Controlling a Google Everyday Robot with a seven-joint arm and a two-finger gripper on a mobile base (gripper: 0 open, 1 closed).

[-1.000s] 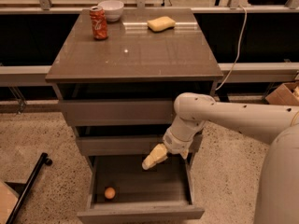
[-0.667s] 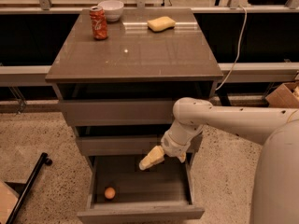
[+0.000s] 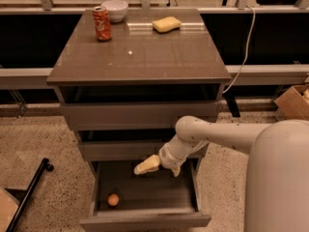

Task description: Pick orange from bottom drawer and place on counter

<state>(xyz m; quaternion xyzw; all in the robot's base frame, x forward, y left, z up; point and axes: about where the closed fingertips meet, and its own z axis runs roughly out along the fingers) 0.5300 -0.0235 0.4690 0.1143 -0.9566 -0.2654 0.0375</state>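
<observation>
lab-like room: speckled floor [image 3: 38,139], cardboard box [image 3: 291,102], hand [image 3: 147,166] over bottom drawer [image 3: 145,222].

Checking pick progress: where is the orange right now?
In the camera view, the orange lies at the front left of the open bottom drawer; the pincer hovers over the drawer, above and right of it.

Red soda can [image 3: 102,23]: upright, far left corner of worktop [image 3: 145,57]. White bowl [image 3: 115,9]: just behind can, to its right, at far edge; touching can or not, cannot tell. Yellow sponge [image 3: 166,24]: lying flat near far edge, right of centre, well apart from can and bowl. White cable [image 3: 246,42]: hanging past far right corner, off worktop. Cardboard box [image 3: 292,103]: on speckled floor [image 3: 43,139], right of worktop. Black bar [image 3: 29,193]: slanting on floor, lower left. Tool [image 3: 144,167]: below worktop's front edge, in front of cabinet.
</observation>
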